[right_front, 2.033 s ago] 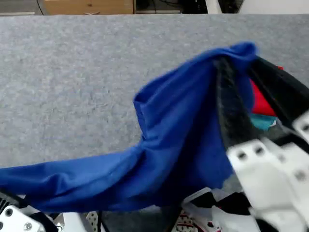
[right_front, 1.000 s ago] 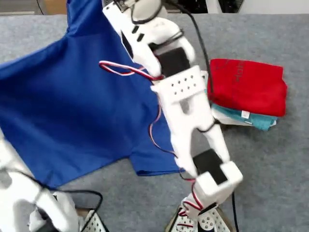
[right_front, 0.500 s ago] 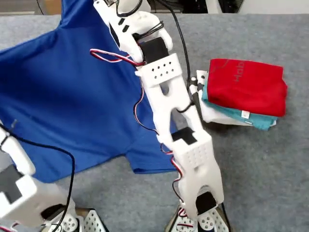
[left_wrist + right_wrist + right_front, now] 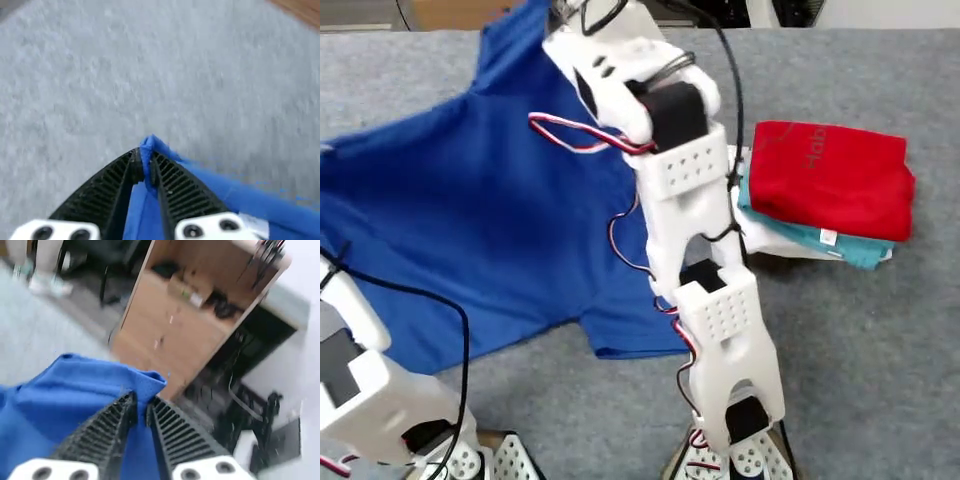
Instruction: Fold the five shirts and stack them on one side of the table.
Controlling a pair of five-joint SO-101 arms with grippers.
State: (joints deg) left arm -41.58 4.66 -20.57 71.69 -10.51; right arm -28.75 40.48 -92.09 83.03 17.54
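In the high view the right arm (image 4: pixel 692 190) lies across the blue shirt (image 4: pixel 470 220), hiding part of it and the stack's (image 4: pixel 820 210) nearest edge. The blue shirt also runs off the left and top edges. Under the red shirt (image 4: pixel 835 180), a teal shirt (image 4: pixel 820 238) and white cloth (image 4: pixel 765 238) show as thin edges, so their number cannot be told.

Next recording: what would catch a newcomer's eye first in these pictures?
The big blue shirt, spread over the left and middle of the grey table, with a white arm stretched across it. The left end effector and right end effector each pinch an edge of it. At the table's right side sits a folded stack topped by a red shirt.
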